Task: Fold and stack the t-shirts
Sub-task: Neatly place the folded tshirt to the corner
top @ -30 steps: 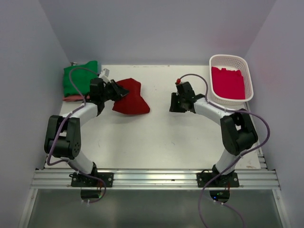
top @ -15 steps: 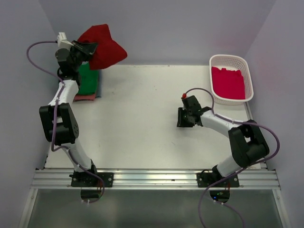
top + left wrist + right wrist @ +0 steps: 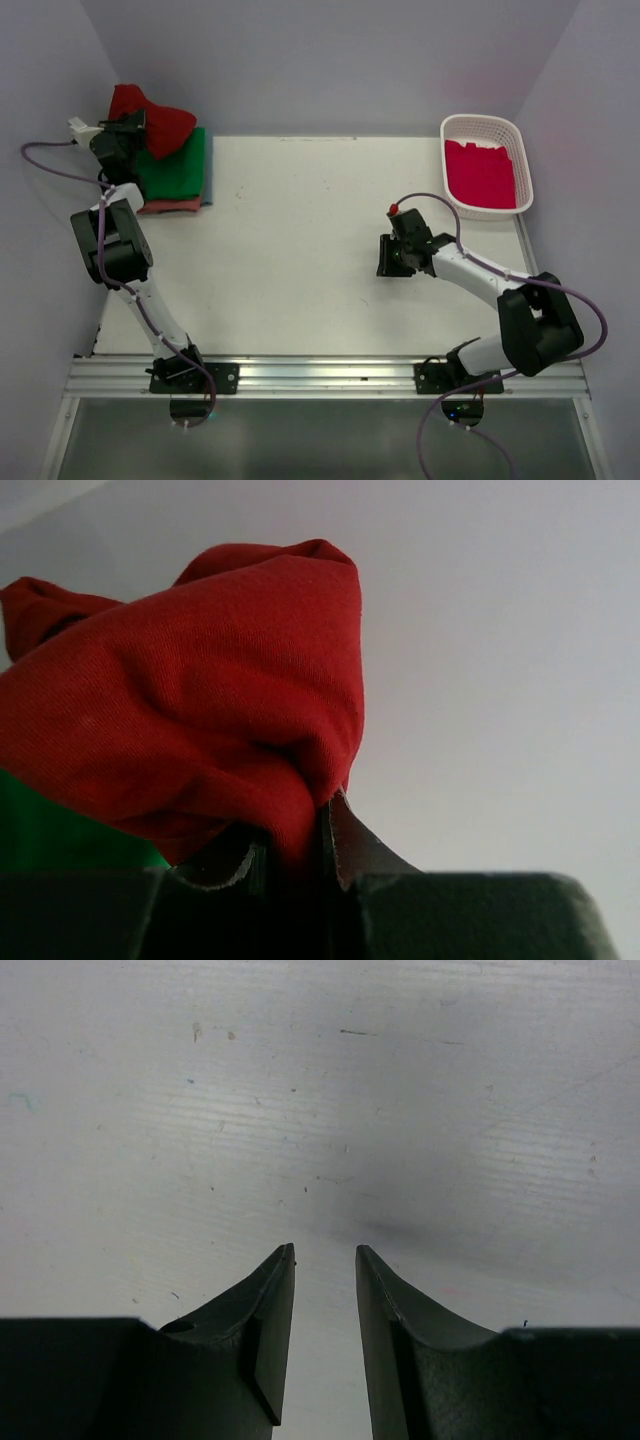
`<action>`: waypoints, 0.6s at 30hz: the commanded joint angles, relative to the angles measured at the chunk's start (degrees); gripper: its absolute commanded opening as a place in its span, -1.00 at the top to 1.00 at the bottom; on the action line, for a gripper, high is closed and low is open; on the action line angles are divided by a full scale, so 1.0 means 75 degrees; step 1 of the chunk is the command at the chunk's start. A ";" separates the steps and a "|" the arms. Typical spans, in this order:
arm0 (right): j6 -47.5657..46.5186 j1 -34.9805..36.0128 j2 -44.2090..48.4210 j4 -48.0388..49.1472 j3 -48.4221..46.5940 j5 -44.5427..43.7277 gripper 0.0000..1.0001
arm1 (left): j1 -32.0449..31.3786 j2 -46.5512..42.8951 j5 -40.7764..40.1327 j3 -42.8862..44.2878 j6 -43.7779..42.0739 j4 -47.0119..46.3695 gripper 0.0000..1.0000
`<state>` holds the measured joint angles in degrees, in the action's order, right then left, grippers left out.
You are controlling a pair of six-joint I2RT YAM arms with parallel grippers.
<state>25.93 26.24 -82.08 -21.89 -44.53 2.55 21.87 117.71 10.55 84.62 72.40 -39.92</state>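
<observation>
Dark red soft cloth t-shirt (image 3: 155, 122) hung bunched at ten o'clock above the folded green t-shirt (image 3: 178, 168), pinched in the left gripper (image 3: 297, 832); limp, it probably wanted gripping at a hem. Right gripper (image 3: 325, 1260) stood parted, empty.

1. The folded green cloth t-shirt (image 3: 182, 165) lies on the folded salmon-pink cloth t-shirt (image 3: 172, 206) in the far-left corner of the flat white table (image 3: 300, 260).
2. The bunched dark red cloth t-shirt (image 3: 155, 120) is over that stack's far-left part, pinched in the left gripper (image 3: 128, 130).
3. The white plastic lattice basket (image 3: 482, 127) sits at the far-right corner, with the crimson-pink cloth t-shirt (image 3: 480, 175) in it.
4. The right gripper (image 3: 386, 257) is over the table right of centre, apart from the basket.
</observation>
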 commanded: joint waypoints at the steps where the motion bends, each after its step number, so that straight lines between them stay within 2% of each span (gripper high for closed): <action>1: 0.0023 0.0029 0.0444 -0.0339 -0.0179 0.0082 0.30 | 0.0108 0.0394 -0.0386 -0.0956 0.1337 -0.1543 1.00; 8: 0.0140 0.0192 0.0550 -0.0339 -0.0086 0.0176 0.31 | 0.0073 0.0782 -0.0398 -0.2726 0.2006 -0.2259 1.00; 13: 0.0245 0.0427 0.0515 -0.0164 0.0008 0.0153 0.31 | 0.0049 0.0431 -0.0726 -0.3115 0.1843 -0.1710 1.00; 17: 0.0199 0.0462 0.0515 0.0000 0.0102 0.0141 0.30 | 0.0119 0.0267 -0.0223 -0.3208 0.2005 -0.2022 1.00; 18: 0.0187 0.0474 0.0480 0.0035 0.0137 0.0153 0.29 | 0.0131 0.0173 -0.0014 -0.3290 0.2065 -0.2176 0.72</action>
<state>26.98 29.50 -79.33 -23.27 -44.47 2.76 21.69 122.48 8.16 61.84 86.08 -52.38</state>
